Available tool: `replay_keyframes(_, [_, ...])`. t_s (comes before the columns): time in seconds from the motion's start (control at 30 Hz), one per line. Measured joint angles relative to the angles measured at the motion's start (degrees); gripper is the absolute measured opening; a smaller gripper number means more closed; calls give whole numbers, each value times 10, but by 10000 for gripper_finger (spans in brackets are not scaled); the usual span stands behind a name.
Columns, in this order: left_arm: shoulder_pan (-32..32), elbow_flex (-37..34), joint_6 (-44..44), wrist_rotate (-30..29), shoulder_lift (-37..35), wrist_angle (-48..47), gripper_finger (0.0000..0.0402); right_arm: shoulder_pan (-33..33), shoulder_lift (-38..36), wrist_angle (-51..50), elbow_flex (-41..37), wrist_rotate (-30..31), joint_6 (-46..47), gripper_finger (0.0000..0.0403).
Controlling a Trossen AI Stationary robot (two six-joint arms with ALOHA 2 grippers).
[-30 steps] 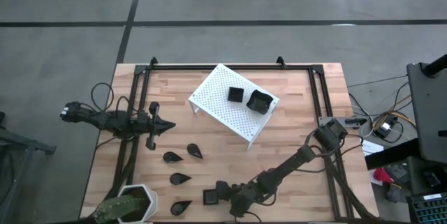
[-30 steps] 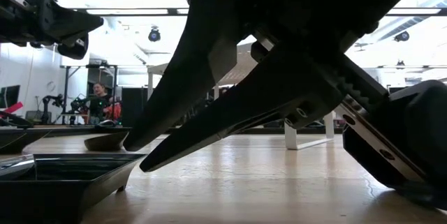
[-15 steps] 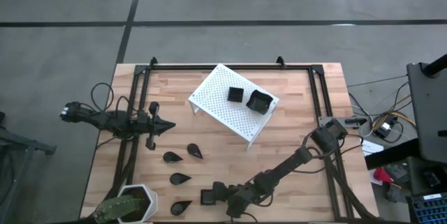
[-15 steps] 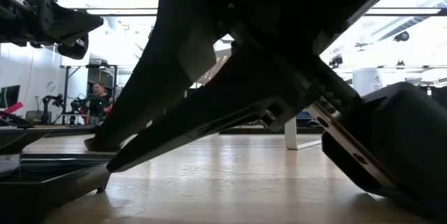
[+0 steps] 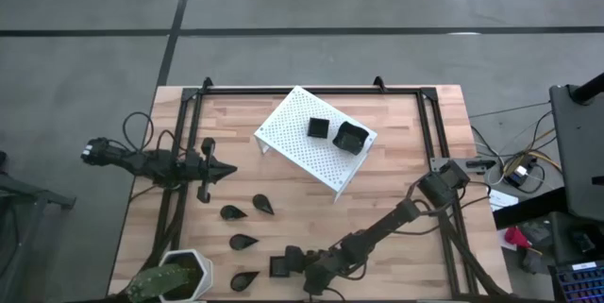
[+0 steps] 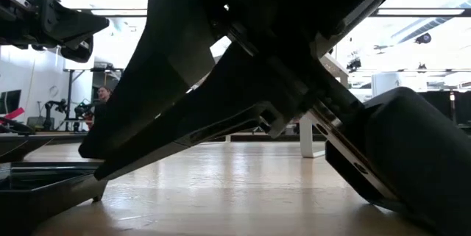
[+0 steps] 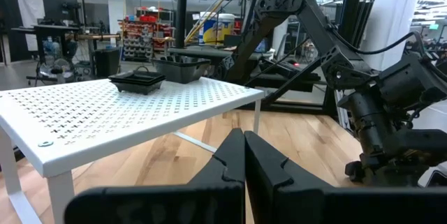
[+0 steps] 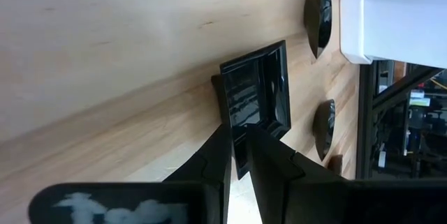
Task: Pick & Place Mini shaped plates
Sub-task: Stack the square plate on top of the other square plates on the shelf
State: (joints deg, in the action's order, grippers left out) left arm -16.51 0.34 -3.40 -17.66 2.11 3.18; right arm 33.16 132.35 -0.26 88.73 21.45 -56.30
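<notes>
Jaws of the right gripper (image 5: pixel 294 261) are pinching the rim of a square mini plate (image 5: pixel 280 267) at the surface's (image 5: pixel 396 152) near edge, high view; left gripper (image 5: pixel 225 172) is waiting, pressed shut, far left. Right wrist view: fingers (image 8: pixel 218 155) are straddling the plate's (image 8: pixel 257 97) edge, so lifting straight and level seems wisest. Being square, it is showing no long axis.

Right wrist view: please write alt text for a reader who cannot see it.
The right gripper, its dark fingers nearly together, pinches the rim of a small glossy black square plate on the light wooden table. Two black teardrop dishes lie beyond, near a white pot.
</notes>
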Motion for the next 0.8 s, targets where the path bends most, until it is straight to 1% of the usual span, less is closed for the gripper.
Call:
replay_keyframes(0.43, [0, 0, 0, 0, 0, 1, 0, -1, 0, 1, 0, -3, 4, 42])
replay_keyframes(0.63, [0, 0, 0, 0, 0, 1, 0, -1, 0, 1, 0, -5, 3, 13])
replay_keyframes(0.8, [0, 0, 0, 0, 0, 1, 0, -1, 0, 1, 0, -4, 16, 8])
